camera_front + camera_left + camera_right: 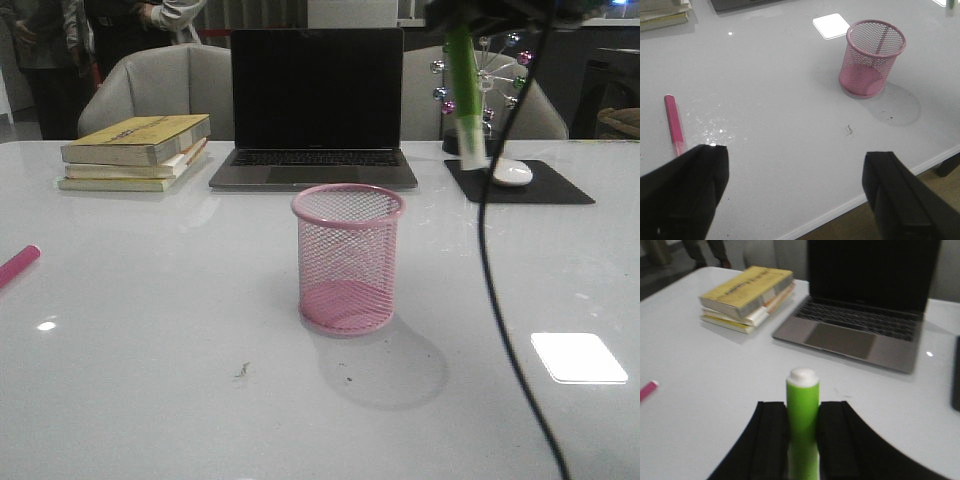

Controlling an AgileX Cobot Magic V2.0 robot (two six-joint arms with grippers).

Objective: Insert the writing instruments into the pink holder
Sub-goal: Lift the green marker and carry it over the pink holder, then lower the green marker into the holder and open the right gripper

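Now we're seeing white counter (150,350) carrying empty pink holder (347,258) at centre; right pincer (803,440) gripping lime marker (464,90) aloft, behind-right of holder; left pincer (795,192) gaping empty near pink marker (674,124).

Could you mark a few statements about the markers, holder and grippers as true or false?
1. The right gripper holds the green marker. True.
2. The pink marker is in the holder. False: it lies on the table.
3. The left gripper is open. True.
4. The holder lies on its side. False: it stands upright, empty.
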